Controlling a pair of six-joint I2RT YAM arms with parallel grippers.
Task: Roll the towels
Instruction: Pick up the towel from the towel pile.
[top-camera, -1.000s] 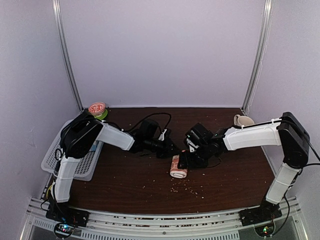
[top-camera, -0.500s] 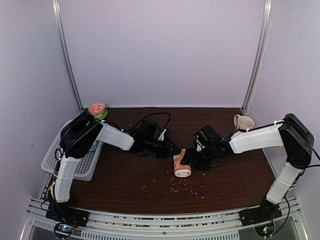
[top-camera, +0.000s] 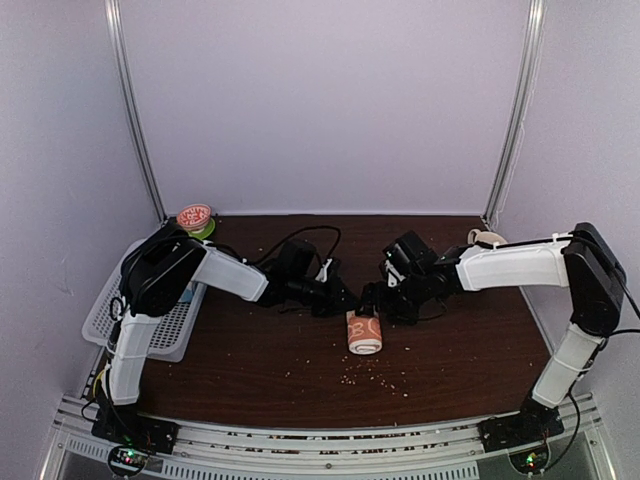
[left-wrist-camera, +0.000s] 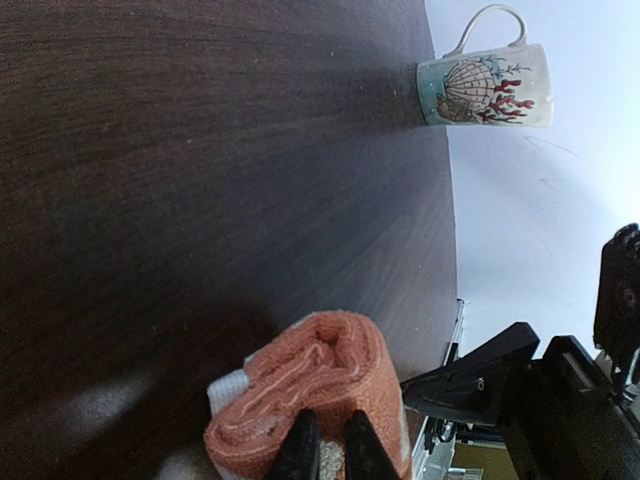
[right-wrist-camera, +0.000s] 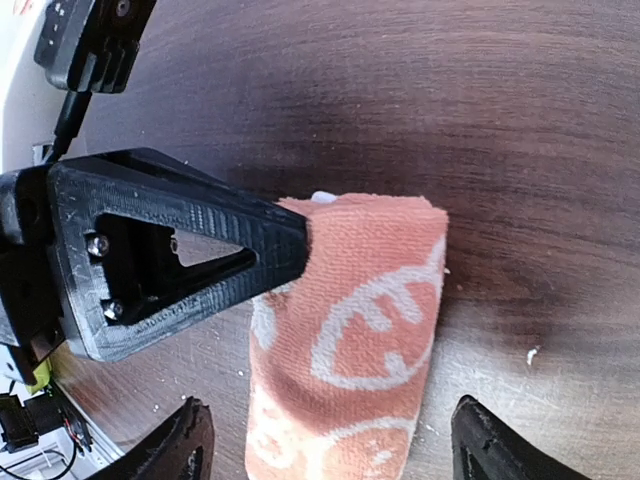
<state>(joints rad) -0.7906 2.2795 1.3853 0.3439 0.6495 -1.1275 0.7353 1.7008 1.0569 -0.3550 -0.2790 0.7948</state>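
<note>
Towel place: the rolled towel (top-camera: 364, 334), peach-orange with pale circles, lies near the middle of the table (top-camera: 250, 360), between the tips of the two arms.
Long axis: in the overhead view the roll runs from the far side toward the near edge. Its spiral end faces the left wrist camera.
Left gripper (left-wrist-camera: 326, 450): clenched on the cloth, with the fingers pinching the rim of the spiral at the roll's far end.
Right gripper (right-wrist-camera: 330, 438): released, jaws spread wide on either side of the roll and above it, touching nothing.
Towel from the free hand: straight below and between the right fingers. The roll's length crosses the line from finger to finger, so closing them would squeeze its width.
Nearer arm: both are at the roll. The left holds it and the right is free.
Step, as judged: this roll looks finished or nearly so.
Second towel: in none of the views.
Mug (left-wrist-camera: 485, 85): well apart, at the far right.
</note>
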